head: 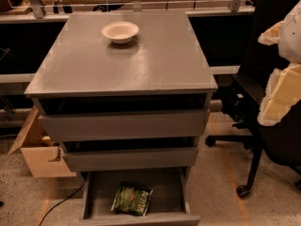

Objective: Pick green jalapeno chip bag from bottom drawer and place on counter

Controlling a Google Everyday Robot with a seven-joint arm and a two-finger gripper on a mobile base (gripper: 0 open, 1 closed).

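Observation:
The green jalapeno chip bag [132, 200] lies flat in the bottom drawer [99, 192], which is pulled open toward me. The bag is crinkled dark green with pale lettering and sits near the middle front of the drawer floor. The counter [155, 60] is the grey top of the cabinet. My gripper [271, 79] is at the right edge of the view, pale cream, higher than the upper drawers. It is well to the right of the cabinet, far above the bag, and holds nothing that I can see.
A white bowl [120, 32] stands on the counter near its back edge. The two upper drawers [123, 125] are slightly open. A black office chair [263, 126] stands right of the cabinet. A cardboard box [40, 149] and a cable [61, 201] are on the floor at the left.

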